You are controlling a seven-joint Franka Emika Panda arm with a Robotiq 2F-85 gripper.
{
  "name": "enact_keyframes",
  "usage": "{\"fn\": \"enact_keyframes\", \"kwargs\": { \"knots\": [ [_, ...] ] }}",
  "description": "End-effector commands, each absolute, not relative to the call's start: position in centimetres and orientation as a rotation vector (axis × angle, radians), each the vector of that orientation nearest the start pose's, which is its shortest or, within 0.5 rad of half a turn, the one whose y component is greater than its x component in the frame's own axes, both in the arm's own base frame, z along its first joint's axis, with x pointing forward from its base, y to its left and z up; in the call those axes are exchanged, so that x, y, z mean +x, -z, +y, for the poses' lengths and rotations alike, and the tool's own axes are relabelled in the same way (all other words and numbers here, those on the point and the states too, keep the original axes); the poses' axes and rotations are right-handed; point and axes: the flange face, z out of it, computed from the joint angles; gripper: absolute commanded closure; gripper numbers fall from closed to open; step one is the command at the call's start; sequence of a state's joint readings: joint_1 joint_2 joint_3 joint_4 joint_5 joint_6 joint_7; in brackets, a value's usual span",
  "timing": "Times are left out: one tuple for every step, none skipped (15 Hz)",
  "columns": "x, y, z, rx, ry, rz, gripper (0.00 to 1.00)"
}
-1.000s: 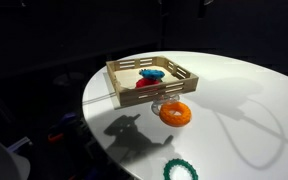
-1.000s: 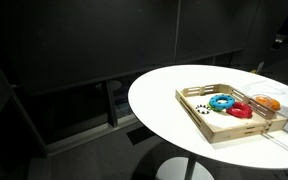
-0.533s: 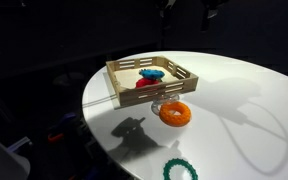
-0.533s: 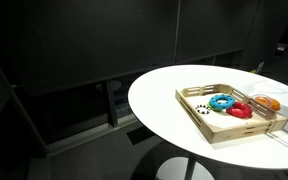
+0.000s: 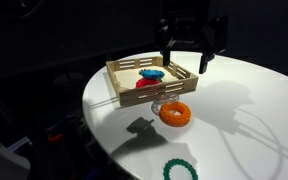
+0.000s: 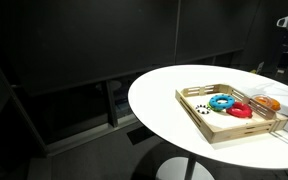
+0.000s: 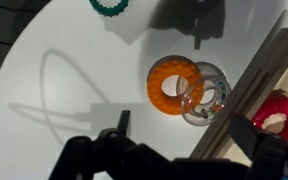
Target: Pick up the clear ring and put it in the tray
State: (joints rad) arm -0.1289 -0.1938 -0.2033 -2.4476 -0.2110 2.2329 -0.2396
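The clear ring (image 7: 208, 97) lies on the white table, overlapping the orange ring (image 7: 173, 83) and close to the outside wall of the wooden tray (image 7: 252, 88). It is faint in an exterior view (image 5: 160, 107), between the orange ring (image 5: 175, 112) and the tray (image 5: 134, 95). My gripper (image 5: 185, 62) is open and empty. It hangs well above the rings, near the tray's corner. In the wrist view its fingers (image 7: 189, 140) frame the clear ring from above. The tray (image 6: 249, 130) also shows in the other exterior view.
The tray holds a blue ring (image 5: 152, 74) and a red ring (image 5: 144, 84). A green toothed ring (image 5: 180, 170) lies near the table's front edge. The round white table (image 5: 244, 110) drops off into dark surroundings.
My gripper has come down into an exterior view from above. Its shadow on the table has shifted toward the rings. The rings and tray have not moved.
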Motion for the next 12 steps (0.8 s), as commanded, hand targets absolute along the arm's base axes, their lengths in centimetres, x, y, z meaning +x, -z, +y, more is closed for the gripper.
{"fn": "enact_keyframes", "kwargs": {
  "knots": [
    [42.9,-34.2,-15.6,-3.306,-0.094,-0.031,0.00],
    [42.9,-33.5,-15.7,-3.312,-0.102,-0.028,0.00],
    [42.9,-33.0,-15.7,-3.315,-0.117,-0.022,0.00],
    [43.1,-33.5,-15.8,-3.296,-0.100,-0.018,0.00],
    [42.9,-33.0,-15.5,-3.290,-0.128,-0.045,0.00],
    [43.0,-32.9,-15.5,-3.290,-0.129,-0.046,0.00],
    [43.0,-32.9,-15.5,-3.290,-0.129,-0.045,0.00],
    [43.0,-32.9,-15.5,-3.290,-0.128,-0.045,0.00],
    [43.1,-32.7,-15.4,-3.298,-0.126,-0.044,0.00],
    [43.2,-32.5,-15.3,-3.299,-0.115,-0.037,0.00],
    [43.4,-32.2,-15.3,-3.295,-0.106,-0.033,0.00],
    [43.5,-31.9,-15.2,-3.291,-0.098,-0.028,0.00]
  ]
}}
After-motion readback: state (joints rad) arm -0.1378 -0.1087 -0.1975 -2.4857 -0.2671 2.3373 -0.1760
